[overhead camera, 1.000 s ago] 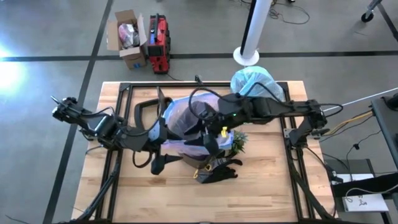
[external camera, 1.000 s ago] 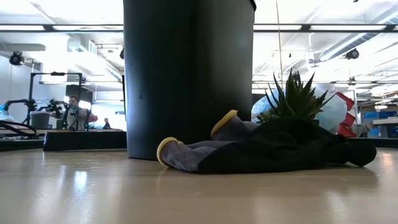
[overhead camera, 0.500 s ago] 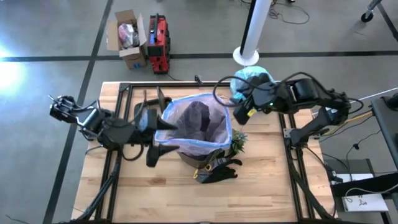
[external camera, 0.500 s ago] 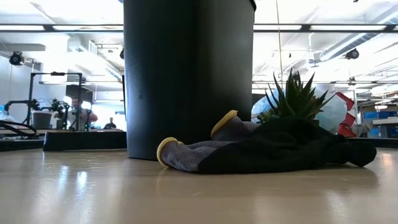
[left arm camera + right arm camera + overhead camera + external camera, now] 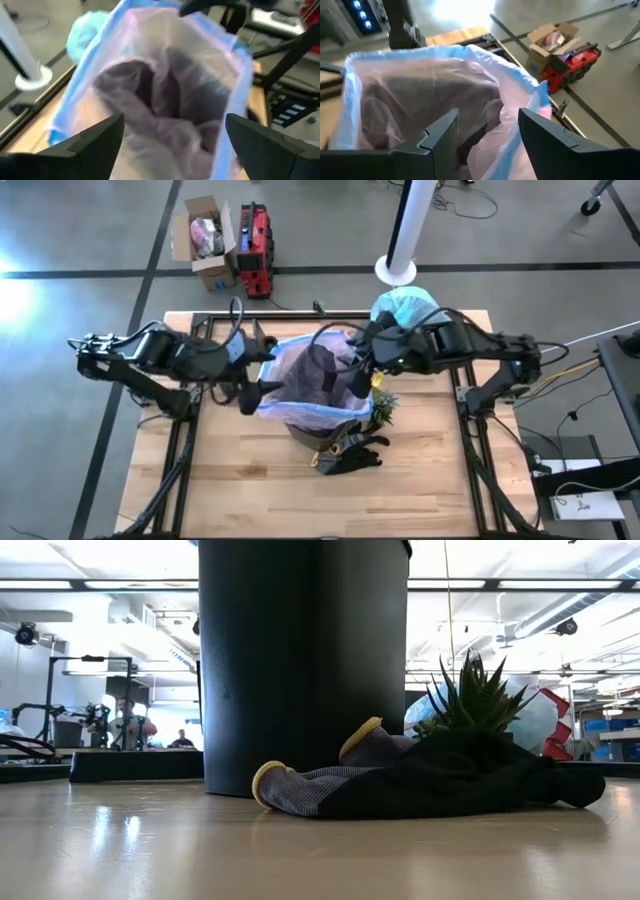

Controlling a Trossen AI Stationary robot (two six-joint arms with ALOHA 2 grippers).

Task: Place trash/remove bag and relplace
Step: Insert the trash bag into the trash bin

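Looking down on a wooden table (image 5: 200, 490) that is carrying a tall black bin (image 5: 300, 660) at its middle. Finding the bin's mouth wearing a pink translucent liner (image 5: 315, 370) with a blue rim, folded out over the edge and sagging inside.

Spotting the bag (image 5: 405, 307), teal-blue and crumpled into a bundle, lying at the table's far edge, behind the right arm and apart from the bin.

Reaching in from the left side: the left gripper (image 5: 258, 383), hovering just outside the liner's left rim with its fingers (image 5: 90, 142) spread wide, clasping nothing.

Reaching in from the right side: the right gripper (image 5: 360, 375), hanging at the liner's right rim with its fingers (image 5: 440, 140) standing partly apart, nothing clamped between them; not managing to tell whether a fingertip is touching the plastic.

Lying against the bin's near side: a black-and-yellow glove (image 5: 420, 785), touching the bin's foot. Poking up just behind the glove, beside the bin: a small green plant tuft (image 5: 475, 695).
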